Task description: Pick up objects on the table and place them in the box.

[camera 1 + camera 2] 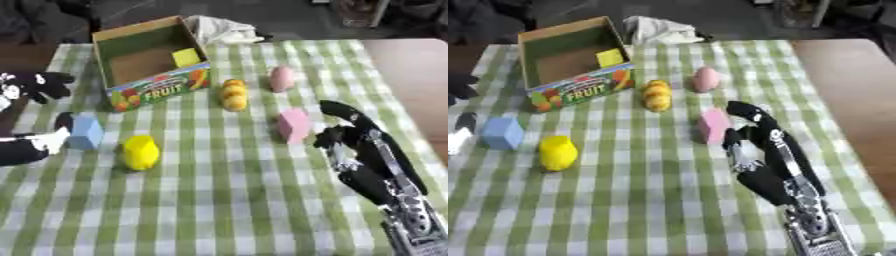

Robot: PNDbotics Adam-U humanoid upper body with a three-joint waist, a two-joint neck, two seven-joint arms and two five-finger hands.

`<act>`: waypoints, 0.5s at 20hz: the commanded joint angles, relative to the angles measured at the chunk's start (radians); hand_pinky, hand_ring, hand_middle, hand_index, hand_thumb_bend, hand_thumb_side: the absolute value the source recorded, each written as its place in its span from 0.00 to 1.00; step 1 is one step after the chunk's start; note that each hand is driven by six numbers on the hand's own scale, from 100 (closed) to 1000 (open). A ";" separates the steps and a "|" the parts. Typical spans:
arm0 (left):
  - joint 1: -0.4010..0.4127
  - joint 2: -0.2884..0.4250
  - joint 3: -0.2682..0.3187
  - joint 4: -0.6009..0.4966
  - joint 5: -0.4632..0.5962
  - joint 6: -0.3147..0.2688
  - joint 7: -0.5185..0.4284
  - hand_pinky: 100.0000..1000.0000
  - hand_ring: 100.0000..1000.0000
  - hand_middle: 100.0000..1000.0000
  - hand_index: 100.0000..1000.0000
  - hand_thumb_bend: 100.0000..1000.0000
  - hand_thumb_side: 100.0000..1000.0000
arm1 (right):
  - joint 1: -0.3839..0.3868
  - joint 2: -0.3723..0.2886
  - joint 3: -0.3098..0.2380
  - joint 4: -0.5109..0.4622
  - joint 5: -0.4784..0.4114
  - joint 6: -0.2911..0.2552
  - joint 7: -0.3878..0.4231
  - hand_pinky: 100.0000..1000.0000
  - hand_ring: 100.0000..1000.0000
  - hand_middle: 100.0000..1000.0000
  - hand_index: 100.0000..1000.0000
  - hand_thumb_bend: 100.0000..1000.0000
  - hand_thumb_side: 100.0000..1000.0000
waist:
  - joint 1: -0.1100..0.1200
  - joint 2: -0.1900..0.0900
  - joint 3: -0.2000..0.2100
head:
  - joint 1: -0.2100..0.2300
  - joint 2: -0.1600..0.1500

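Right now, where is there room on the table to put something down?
The near cloth, below the yellow toy and left of the right hand, is bare. It is crowded between the box, orange toy, pink block and blue block by the left hand.

The only text that can be read is the word "FRUIT", in capital letters on the near side panel of the open cardboard box (157,86) at the far left of the worktop; the word sits on a coloured printed band among pictures of fruit; smaller printing on the same band is too blurred to make out; nothing else in view bears readable writing.
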 commanded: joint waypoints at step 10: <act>-0.226 0.044 -0.113 0.319 -0.288 -0.119 -0.198 0.82 0.77 0.77 0.92 0.43 0.29 | -0.001 -0.014 0.009 -0.016 -0.001 -0.004 0.009 0.66 0.48 0.87 0.81 0.00 0.41 | -0.003 -0.006 -0.019 | 0.016 0.004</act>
